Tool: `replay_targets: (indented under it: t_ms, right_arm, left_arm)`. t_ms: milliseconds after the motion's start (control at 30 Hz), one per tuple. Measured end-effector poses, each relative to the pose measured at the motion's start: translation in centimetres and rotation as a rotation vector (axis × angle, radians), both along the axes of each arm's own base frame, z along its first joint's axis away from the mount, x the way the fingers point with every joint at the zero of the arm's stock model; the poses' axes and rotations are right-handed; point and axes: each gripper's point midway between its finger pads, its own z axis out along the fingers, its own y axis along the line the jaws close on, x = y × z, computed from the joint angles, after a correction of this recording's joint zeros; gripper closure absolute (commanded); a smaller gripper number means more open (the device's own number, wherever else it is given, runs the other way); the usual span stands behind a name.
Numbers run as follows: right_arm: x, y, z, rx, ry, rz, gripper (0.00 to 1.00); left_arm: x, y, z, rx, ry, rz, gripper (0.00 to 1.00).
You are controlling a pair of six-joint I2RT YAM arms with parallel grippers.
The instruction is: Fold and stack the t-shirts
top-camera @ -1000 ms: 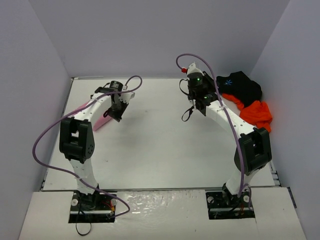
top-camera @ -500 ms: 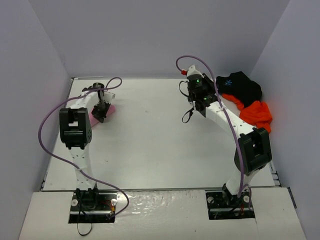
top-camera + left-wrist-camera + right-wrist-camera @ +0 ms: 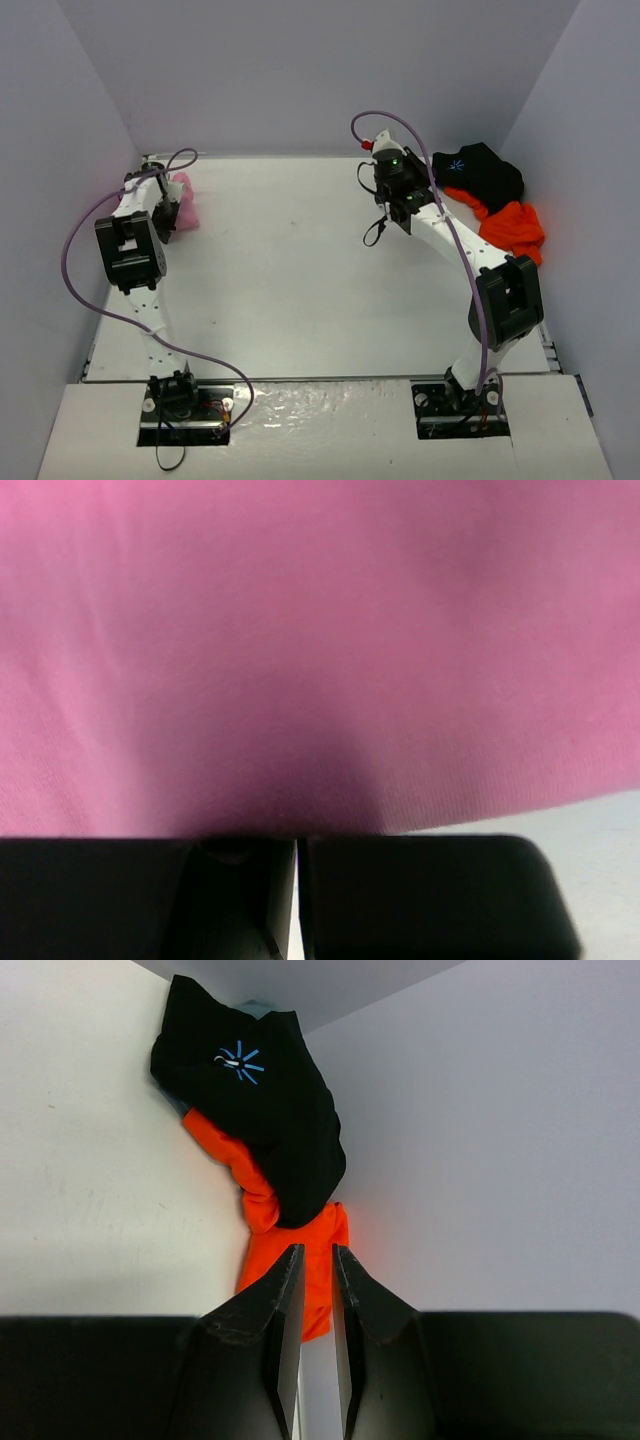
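The pink t-shirt (image 3: 184, 198) lies bunched at the far left of the table and fills the left wrist view (image 3: 320, 660). My left gripper (image 3: 166, 210) (image 3: 298, 845) is shut on its cloth. The black t-shirt with the light-blue starburst (image 3: 484, 170) (image 3: 270, 1100) lies crumpled in the far right corner, partly on top of the orange t-shirt (image 3: 515, 228) (image 3: 258, 1198). My right gripper (image 3: 402, 202) (image 3: 314, 1252) hangs above the table left of that pile. Its jaws stand nearly together with only a thin gap and hold nothing.
Grey walls enclose the white table (image 3: 300, 290) on the left, back and right. Purple cables loop off both arms. The left wall is close beside the left arm.
My left arm has swung left and back, dragging the pink t-shirt from the left-middle of the table towards the far left wall. The right arm has not moved.
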Motion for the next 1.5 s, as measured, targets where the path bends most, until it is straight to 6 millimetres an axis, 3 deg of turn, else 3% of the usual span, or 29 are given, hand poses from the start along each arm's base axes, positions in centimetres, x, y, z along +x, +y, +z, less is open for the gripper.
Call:
replay_targets:
  t_ms: [100,267,667,867,1033,1200,1333,1500]
  right_arm:
    - [0.0,0.0,0.0,0.003,0.000,0.002,0.85]
    - [0.1,0.2,-0.1,0.008,0.001,0.007,0.85]
    - [0.0,0.8,-0.2,0.019,-0.002,0.022,0.85]
    - [0.0,0.8,-0.3,0.019,0.001,0.023,0.85]
    - [0.1,0.9,-0.5,0.021,0.004,0.027,0.85]
    - [0.4,1.1,-1.4,0.016,0.023,0.029,0.85]
    - [0.7,1.2,-2.4,0.010,0.043,0.032,0.85]
    - [1.2,1.3,-4.2,-0.007,0.082,0.030,0.85]
  left_arm:
    - [-0.6,0.3,0.0,0.005,0.008,0.010,1.00]
    - [-3.4,-0.5,-0.2,0.021,0.066,-0.003,1.00]
    - [-4.1,1.7,0.5,0.088,0.104,0.039,1.00]
    - [-1.3,4.4,0.9,0.119,0.075,0.101,1.00]
    - [1.0,6.2,0.2,0.158,0.090,0.133,1.00]
    - [3.7,7.3,0.2,0.200,0.057,0.142,1.00]
    - [4.3,7.5,0.2,0.222,0.051,0.144,0.99]
    - [5.5,7.3,0.4,0.224,0.008,0.168,0.91]
